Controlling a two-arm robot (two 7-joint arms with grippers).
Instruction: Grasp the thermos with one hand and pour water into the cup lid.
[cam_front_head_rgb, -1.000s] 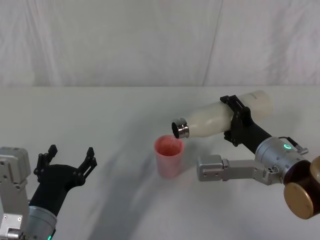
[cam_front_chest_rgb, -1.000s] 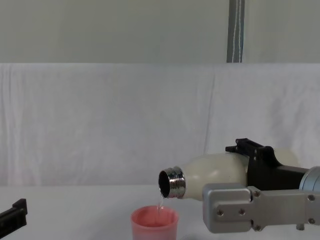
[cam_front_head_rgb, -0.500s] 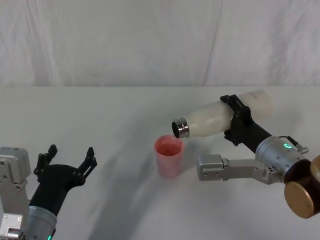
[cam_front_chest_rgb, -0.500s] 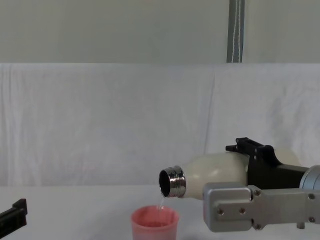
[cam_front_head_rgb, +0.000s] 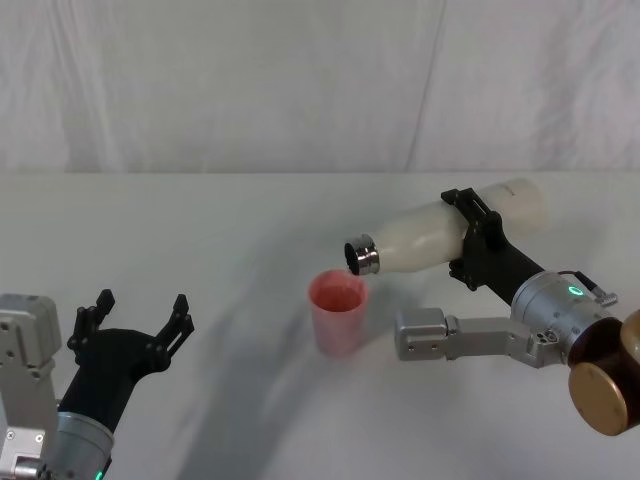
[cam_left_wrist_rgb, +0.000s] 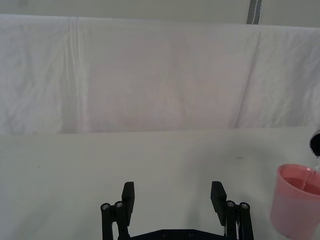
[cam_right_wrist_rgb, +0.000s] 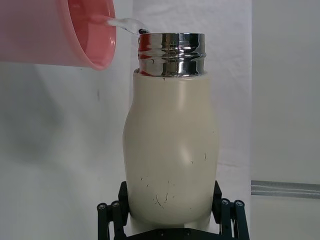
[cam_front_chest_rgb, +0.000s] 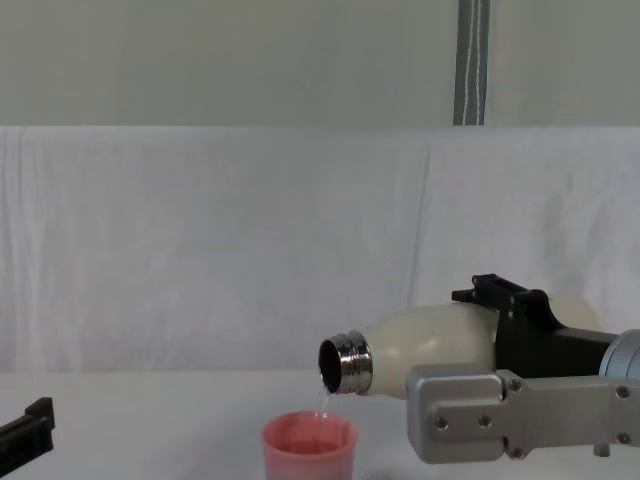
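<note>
the left gripper (cam_front_head_rgb: 135, 322) sits low at the near left of the white table (cam_front_head_rgb: 200, 230), its black fingers (cam_left_wrist_rgb: 128, 196) spread wide with nothing between them, well apart from everything else. in the left wrist view the fingers frame bare tabletop, and the cup lid (cam_left_wrist_rgb: 296, 200) stands off to one side of them.

nearer the middle of the table, the cup lid (cam_front_head_rgb: 338, 310) stands upright, a small salmon-pink cup with its mouth open upward. in the chest view a thin stream of water (cam_front_chest_rgb: 321, 408) falls from the steel neck into the cup lid (cam_front_chest_rgb: 309, 446).

just above and to the right of the cup, the thermos (cam_front_head_rgb: 440, 238) is held off the table and tipped almost flat, its shiny threaded neck (cam_front_head_rgb: 361, 257) over the cup's rim and its base pointing away to the right. the right gripper (cam_front_head_rgb: 470, 238) is clamped round the cream body toward the base end, black fingers on either side. the right wrist view shows the thermos (cam_right_wrist_rgb: 171, 155) gripped at its lower body, speckled, with the neck beside the pink rim (cam_right_wrist_rgb: 95, 55) and water arcing across.
</note>
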